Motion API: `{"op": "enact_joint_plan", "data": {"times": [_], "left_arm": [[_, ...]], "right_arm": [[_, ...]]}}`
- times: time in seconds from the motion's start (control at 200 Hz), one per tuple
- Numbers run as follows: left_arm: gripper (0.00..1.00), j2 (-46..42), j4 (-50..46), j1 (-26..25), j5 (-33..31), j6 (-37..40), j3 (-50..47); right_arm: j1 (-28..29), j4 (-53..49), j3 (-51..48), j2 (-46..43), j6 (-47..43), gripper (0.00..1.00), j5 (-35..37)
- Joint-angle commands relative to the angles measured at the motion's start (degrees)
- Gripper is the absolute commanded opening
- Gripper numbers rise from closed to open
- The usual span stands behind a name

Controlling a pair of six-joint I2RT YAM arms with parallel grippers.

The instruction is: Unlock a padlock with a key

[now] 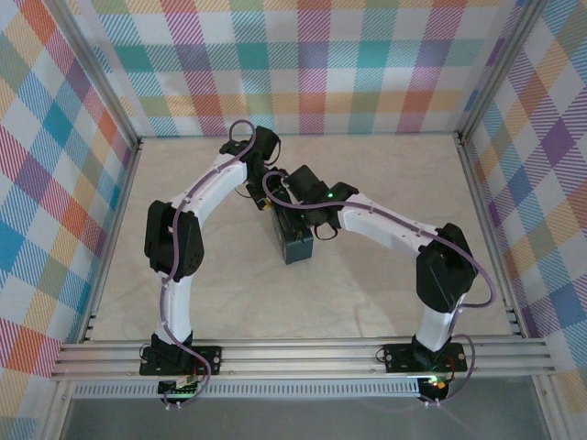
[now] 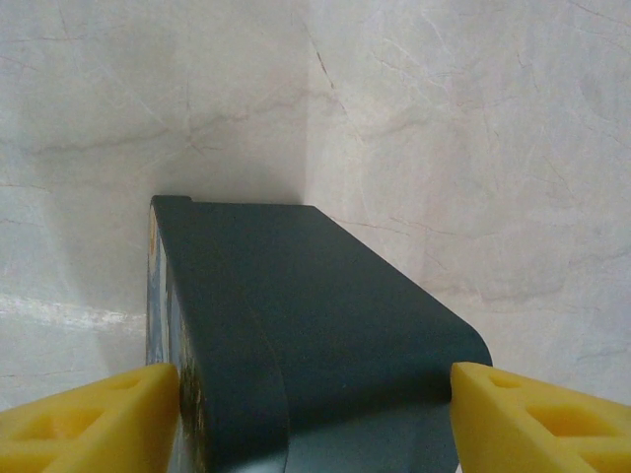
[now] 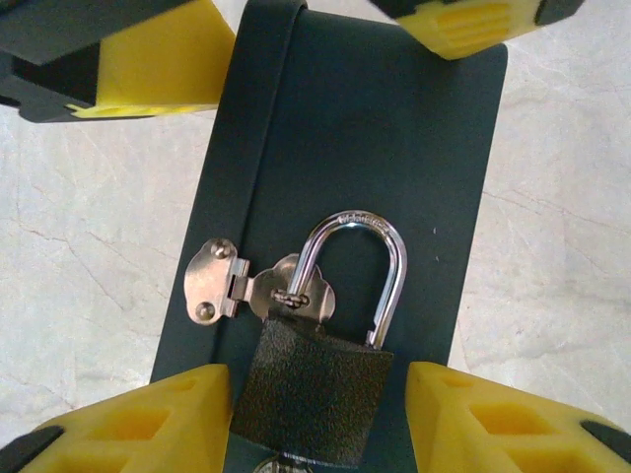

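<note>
The small dark brassy padlock [image 3: 311, 389] hangs by its thin silver shackle [image 3: 389, 276] from the silver metal hasp [image 3: 222, 281] on one face of the dark blue rectangular tin [image 3: 365, 138]. The right hand [image 3: 317, 379] is spread, with a yellow finger on either side of the padlock's body. At the tin's other end, the left hand [image 2: 315, 379] pinches the tin's sides. The tin rests on the pale marbled counter [image 2: 473, 118].

A: We look down from above and behind the arm bases [image 1: 181, 353], facing twelve o'clock, far enough to take in the whole table [image 1: 367, 307].
B: Our two wrist views sit very close, meeting on the blue tin [image 2: 325, 325] from opposite ends.
</note>
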Motion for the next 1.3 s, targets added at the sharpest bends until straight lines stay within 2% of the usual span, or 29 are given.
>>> {"op": "enact_joint_plan", "data": {"times": [0.0,0.305,0.57,0.815,1.0,1.2,1.295], "left_arm": [[0.69,2.3,-6.4,0.1,0.0,0.0,-2.6],[0.69,1.9,-6.1,0.8,0.0,0.1,-3.1],[0.69,1.4,-5.4,1.1,0.5,-0.1,-4.6],[0.69,1.3,-4.9,1.1,1.2,-0.5,-4.9],[0.68,1.0,-4.1,1.0,2.6,-0.6,-5.9],[0.68,0.6,-3.5,0.9,3.3,-0.8,-6.7],[0.68,0.4,-3.5,1.1,3.3,-1.2,-7.2]], "right_arm": [[0.6,-1.0,2.3,1.3,-0.7,0.47,1.2],[0.1,0.7,0.7,-0.6,1.2,0.32,-3.6],[-5.5,11.6,-7.4,-6.6,8.9,0.31,-18.3],[-8.4,19.1,-11.8,-8.5,15.2,0.31,-25.9],[-9.6,24.5,-14.3,-7.7,17.4,0.3,-26.9],[-9.6,34.7,-17.7,-6.7,18.7,0.3,-25.8],[-9.6,35.4,-17.1,-6.3,18.6,0.3,-25.8]]}}
